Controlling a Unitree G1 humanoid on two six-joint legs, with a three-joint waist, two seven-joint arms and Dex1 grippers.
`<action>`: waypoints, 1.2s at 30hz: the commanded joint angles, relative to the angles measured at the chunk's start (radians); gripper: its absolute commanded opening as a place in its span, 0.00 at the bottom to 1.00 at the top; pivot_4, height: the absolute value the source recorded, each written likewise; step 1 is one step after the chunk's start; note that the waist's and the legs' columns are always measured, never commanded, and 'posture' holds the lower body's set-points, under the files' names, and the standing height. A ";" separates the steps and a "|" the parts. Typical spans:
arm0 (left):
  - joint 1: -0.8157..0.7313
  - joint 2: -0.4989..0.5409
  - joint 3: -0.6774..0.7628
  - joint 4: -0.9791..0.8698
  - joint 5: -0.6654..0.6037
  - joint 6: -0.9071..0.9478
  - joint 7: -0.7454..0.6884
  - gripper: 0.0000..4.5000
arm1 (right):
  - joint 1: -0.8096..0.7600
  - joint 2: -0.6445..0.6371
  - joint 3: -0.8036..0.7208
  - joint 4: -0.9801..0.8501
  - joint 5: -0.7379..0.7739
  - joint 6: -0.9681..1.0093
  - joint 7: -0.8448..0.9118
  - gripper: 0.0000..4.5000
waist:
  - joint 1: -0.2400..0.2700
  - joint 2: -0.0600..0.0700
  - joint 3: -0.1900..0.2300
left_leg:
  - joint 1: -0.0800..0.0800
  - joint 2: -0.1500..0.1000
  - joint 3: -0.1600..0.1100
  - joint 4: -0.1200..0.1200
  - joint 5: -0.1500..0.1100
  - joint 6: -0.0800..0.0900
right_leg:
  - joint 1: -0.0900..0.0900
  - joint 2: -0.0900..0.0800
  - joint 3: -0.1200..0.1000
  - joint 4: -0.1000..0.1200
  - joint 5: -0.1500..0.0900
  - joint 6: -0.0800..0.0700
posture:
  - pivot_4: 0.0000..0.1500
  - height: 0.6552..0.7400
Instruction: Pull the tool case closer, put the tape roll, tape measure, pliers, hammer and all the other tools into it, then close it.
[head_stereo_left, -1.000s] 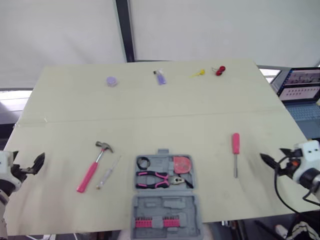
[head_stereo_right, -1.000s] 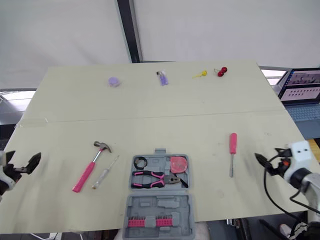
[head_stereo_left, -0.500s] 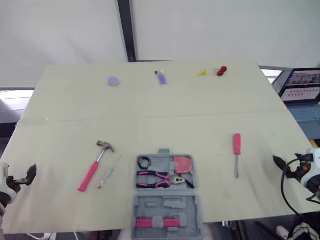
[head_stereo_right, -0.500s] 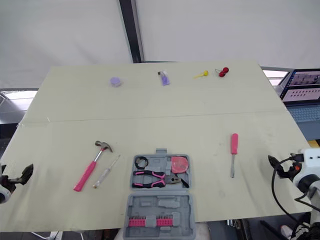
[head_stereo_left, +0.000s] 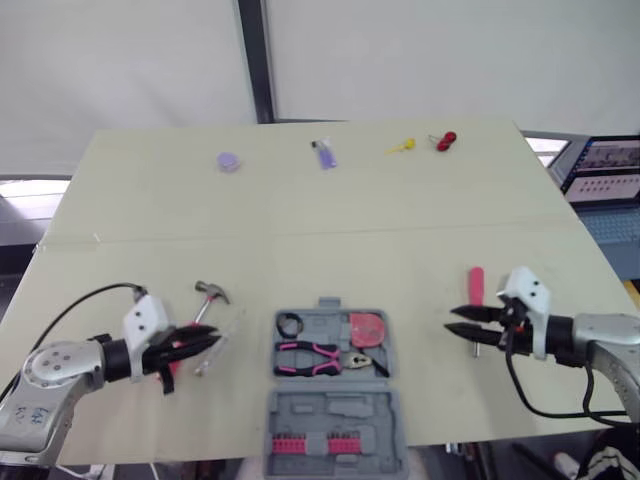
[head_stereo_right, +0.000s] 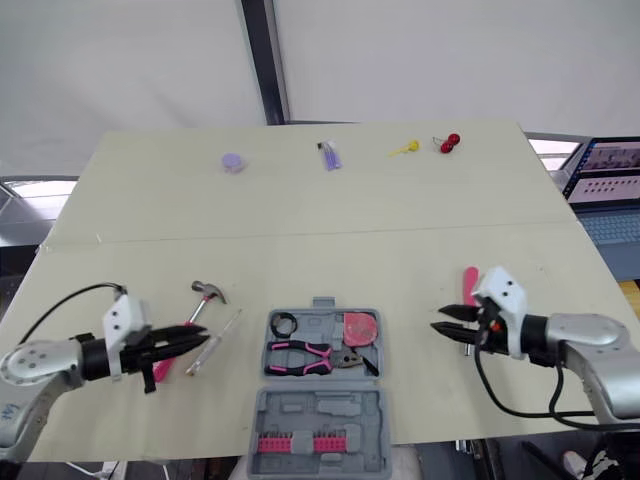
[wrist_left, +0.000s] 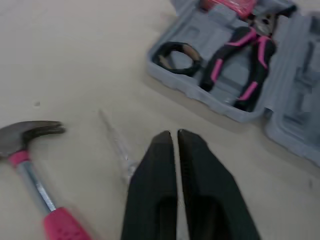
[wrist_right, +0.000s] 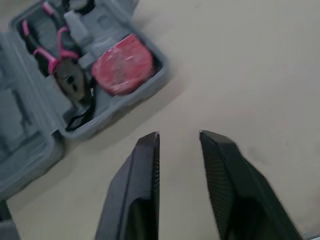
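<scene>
At the table's 6 o'clock edge the open case (head_stereo_left: 332, 410) sits right in front of the robot, so I'd guess the pulling-closer part is done. Tape roll (head_stereo_left: 288, 324), pliers (head_stereo_left: 310, 356) and tape measure (head_stereo_left: 365, 326) are already in their slots.

Out at the case's 9 o'clock, the hammer (head_stereo_left: 208, 291) and a little clear screwdriver (head_stereo_left: 228, 327) lie loose on the table. The left gripper (wrist_left: 174, 134) hangs low over that spot, pointing toward 3 o'clock. Its fingers (wrist_left: 155, 190) are pressed almost together with nothing between them, so it'd have to open up before grabbing either tool.

At the case's 3 o'clock is a pink screwdriver (head_stereo_left: 476, 283). The right gripper (wrist_right: 179, 135) sits over its shaft, tips aimed at 9 o'clock, fingers (wrist_right: 142, 170) spread apart and empty. Doesn't look lined up for a pickup there, and it'd probably have to turn to straddle the shaft.
</scene>
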 joint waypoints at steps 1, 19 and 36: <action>0.005 0.031 -0.070 -0.029 0.050 0.012 -0.048 0.00 | 0.003 -0.031 0.133 -0.074 -0.108 -0.033 0.024 0.01 | 0.001 0.000 0.000 | 0.000 0.000 0.000 0.000 0.000 0.000 | 0.000 0.000 0.000 0.000 0.000 0.000 | 1.00 1.00; -0.029 -0.074 -0.298 -0.067 0.196 0.036 0.016 0.00 | -0.034 0.002 0.350 -0.203 -0.214 0.054 0.014 0.01 | 0.025 0.000 0.000 | -0.001 0.000 0.000 0.003 0.000 0.000 | 0.000 0.000 0.000 0.000 0.000 -0.001 | 1.00 1.00; -0.087 -0.163 -0.354 -0.036 0.299 -0.014 0.070 0.00 | -0.064 0.083 0.410 -0.202 -0.269 0.072 -0.011 0.01 | 0.033 0.000 0.000 | 0.000 0.000 0.000 0.004 0.000 0.000 | 0.002 0.000 0.000 0.000 0.001 -0.002 | 1.00 1.00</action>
